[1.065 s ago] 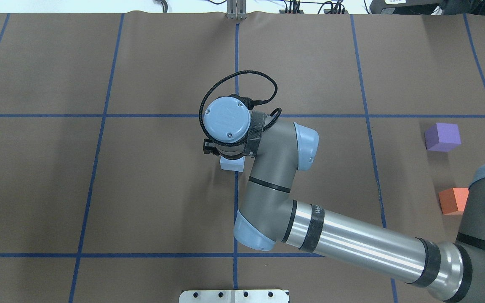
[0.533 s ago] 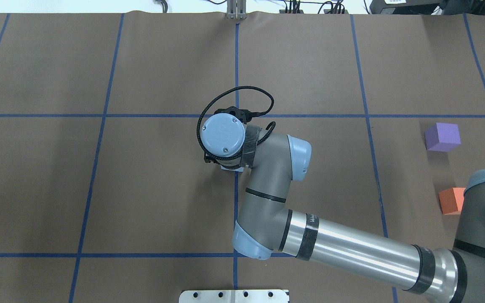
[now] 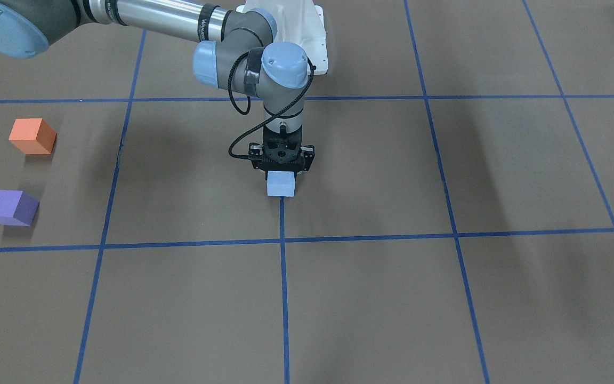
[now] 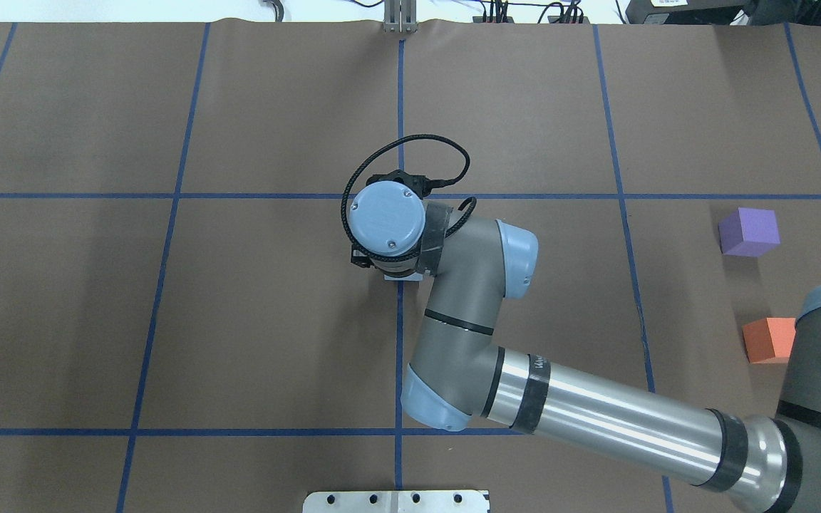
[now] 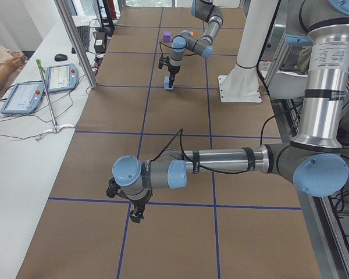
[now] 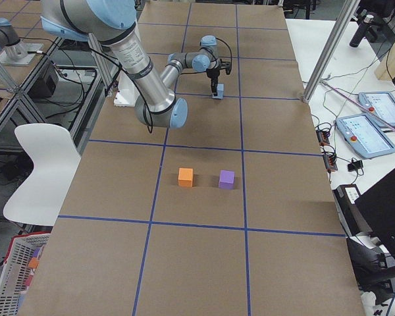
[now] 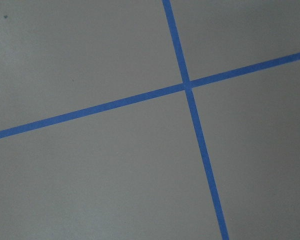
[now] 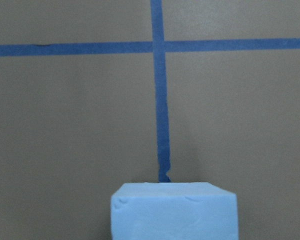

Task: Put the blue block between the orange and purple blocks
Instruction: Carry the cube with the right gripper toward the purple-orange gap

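Note:
The light blue block [image 3: 281,185] is at the table's centre, on a blue tape line, right under my right gripper [image 3: 282,164]. The gripper points straight down and is shut on the block, which fills the bottom of the right wrist view [image 8: 174,212]. The fingers themselves are hidden. In the overhead view only a sliver of the block [image 4: 402,278] shows below the wrist. The orange block [image 4: 767,340] and the purple block [image 4: 749,231] stand apart at the table's right side, with a gap between them. My left gripper [image 5: 136,216] hangs over the far left of the table; I cannot tell whether it is open or shut.
Brown table cover with a grid of blue tape lines [image 4: 400,107]. A metal plate [image 4: 396,501] lies at the near edge. The right arm's forearm [image 4: 596,420] stretches low across the right half of the table, close to the orange block.
The right wrist dropped onto the blue block, covering most of it, and has now shifted slightly sideways. The orange and purple blocks have not moved.

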